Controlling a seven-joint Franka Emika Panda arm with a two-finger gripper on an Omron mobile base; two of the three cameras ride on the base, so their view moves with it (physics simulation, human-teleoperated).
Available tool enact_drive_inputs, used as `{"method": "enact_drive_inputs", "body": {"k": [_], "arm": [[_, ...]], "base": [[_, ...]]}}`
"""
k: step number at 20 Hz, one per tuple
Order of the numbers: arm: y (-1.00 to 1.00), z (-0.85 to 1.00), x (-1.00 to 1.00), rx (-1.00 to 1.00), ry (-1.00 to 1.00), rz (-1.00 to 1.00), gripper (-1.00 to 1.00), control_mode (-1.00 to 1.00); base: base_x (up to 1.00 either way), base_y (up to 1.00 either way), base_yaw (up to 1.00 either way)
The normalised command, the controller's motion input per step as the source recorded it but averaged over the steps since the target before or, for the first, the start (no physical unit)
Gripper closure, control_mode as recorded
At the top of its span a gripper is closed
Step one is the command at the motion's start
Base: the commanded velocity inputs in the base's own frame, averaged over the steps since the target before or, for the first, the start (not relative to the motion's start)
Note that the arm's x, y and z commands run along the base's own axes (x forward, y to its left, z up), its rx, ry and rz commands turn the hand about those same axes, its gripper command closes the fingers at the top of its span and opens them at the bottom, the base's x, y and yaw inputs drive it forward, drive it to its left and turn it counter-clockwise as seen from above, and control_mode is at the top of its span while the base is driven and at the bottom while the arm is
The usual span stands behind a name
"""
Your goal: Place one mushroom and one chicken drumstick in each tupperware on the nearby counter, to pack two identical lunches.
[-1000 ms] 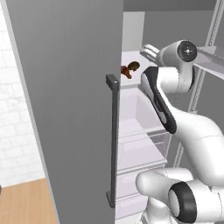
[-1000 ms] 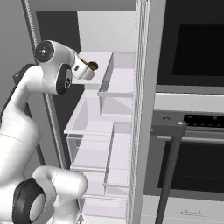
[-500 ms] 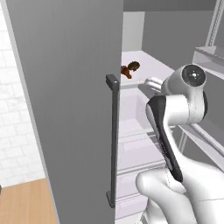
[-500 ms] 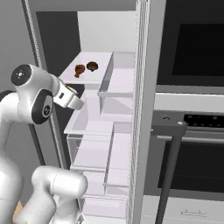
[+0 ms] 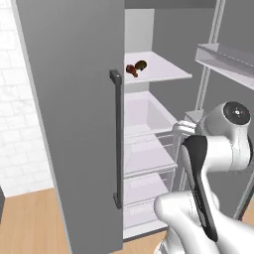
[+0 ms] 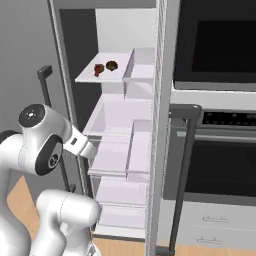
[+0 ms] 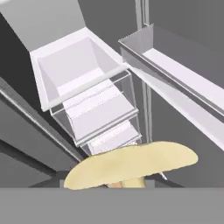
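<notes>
A: Mushroom (image 7: 131, 168), one, pale tan, clamped in the gripper (image 7: 127, 186); its cap hides both fingertips in the hand view

B: On the shelf (image 5: 166, 74)?

A: Two small brown items (image 6: 105, 67) side by side, too small to name. Below them, clear drawers (image 7: 83, 92) in the open fridge; its grey door (image 5: 74, 109) stands left, an oven (image 6: 220, 150) right

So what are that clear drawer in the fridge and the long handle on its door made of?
The drawer looks like clear, glossy plastic: its walls are see-through, with bright edges and the shelves below showing through. The door handle looks like matte grey metal or painted plastic: a plain dull bar without shine, so the look leaves it open.
</notes>
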Motion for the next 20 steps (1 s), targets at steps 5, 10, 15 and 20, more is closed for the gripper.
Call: {"method": "enact_drive_inputs", "body": {"k": [5, 10, 15, 20], "arm": [[0.0, 0.0, 0.0, 0.0, 0.0, 0.0, 1.0, 1.0], [0.0, 0.0, 0.0, 0.0, 0.0, 0.0, 1.0, 1.0], [0.0, 0.0, 0.0, 0.0, 0.0, 0.0, 1.0, 1.0], [0.0, 0.0, 0.0, 0.0, 0.0, 0.0, 1.0, 1.0]], "base": [[-1.0, -0.43, -0.07], [-1.0, -0.49, -0.24], [-0.27, -0.91, -0.64], [0.86, -1.0, -0.22]]}}
